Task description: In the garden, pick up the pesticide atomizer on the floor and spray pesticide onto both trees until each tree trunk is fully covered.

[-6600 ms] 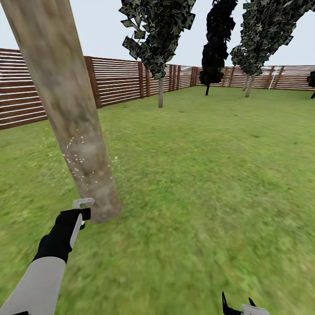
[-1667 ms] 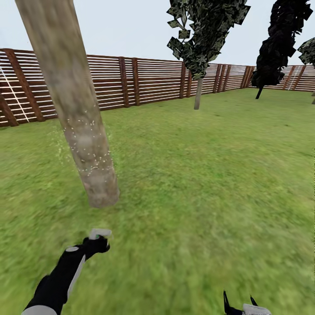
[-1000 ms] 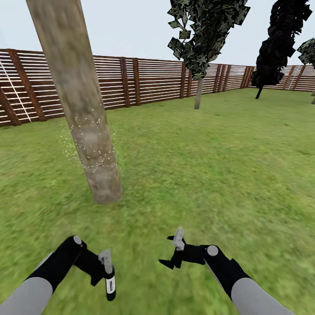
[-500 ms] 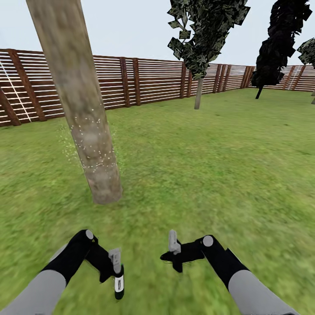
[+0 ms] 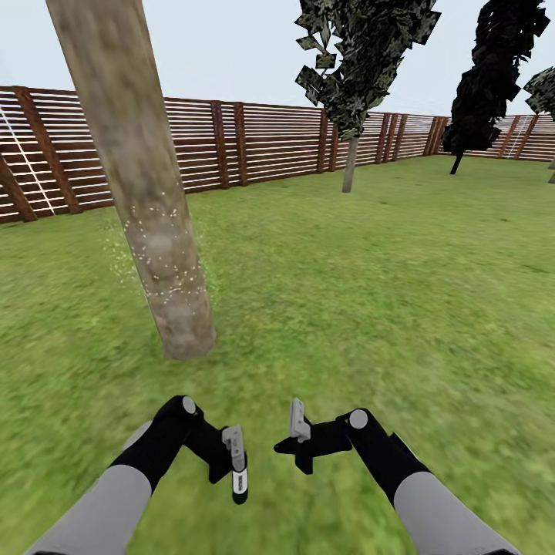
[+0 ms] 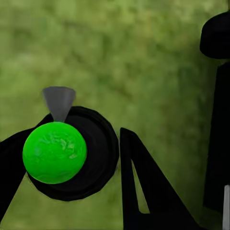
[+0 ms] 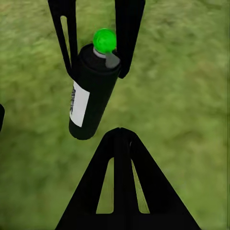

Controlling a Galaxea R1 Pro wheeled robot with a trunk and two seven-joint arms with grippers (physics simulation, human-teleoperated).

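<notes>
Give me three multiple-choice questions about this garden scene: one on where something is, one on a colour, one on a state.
1. Where do the pesticide specks sit?
A) on the near tree trunk
B) on the fence
C) on the far foliage

2. What colour is the atomizer cap?
A) red
B) green
C) white

3. The atomizer is:
A) lying on the grass
B) held by the left gripper
C) held by the right gripper

Answers: 1 A, the specks dot the trunk's lower part. 2 B, a bright green knob tops the black body. 3 B, the left jaws clamp it.

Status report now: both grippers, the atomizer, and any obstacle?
Left gripper shut on atomizer. Right gripper shut beside it. Near tree trunk speckled with pesticide. No obstacle seen.
</notes>
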